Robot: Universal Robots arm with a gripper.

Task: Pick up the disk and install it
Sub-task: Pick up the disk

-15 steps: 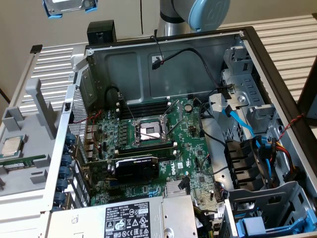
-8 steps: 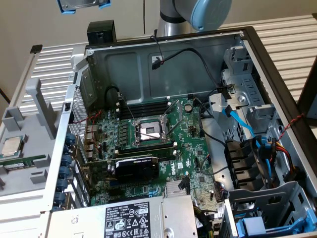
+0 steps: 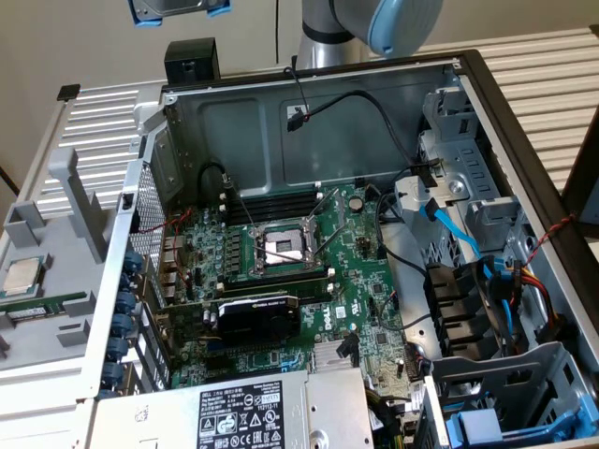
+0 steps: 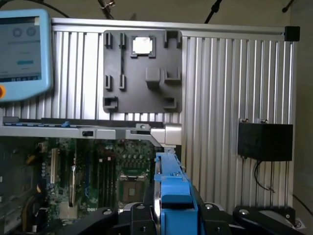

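Here the pincer (image 4: 174, 216) pinches the disk (image 4: 172, 183), whose smooth blue plastic frame stands edgewise between black jaws. Beneath it lie a boxy metal computer case (image 3: 309, 82) and a green circuit board (image 3: 367, 281).

The ribbed silver aluminium tabletop (image 3: 552, 65) carries an open black-and-silver metal computer case (image 3: 243, 122). A flat grey plastic holder tray (image 3: 84, 201) lies just beside it on the exterior view's left. A small black box (image 3: 191, 62) sits by the case's far corner.

Beige wall (image 3: 75, 37) behind ribbed aluminium tabletop (image 3: 552, 65).
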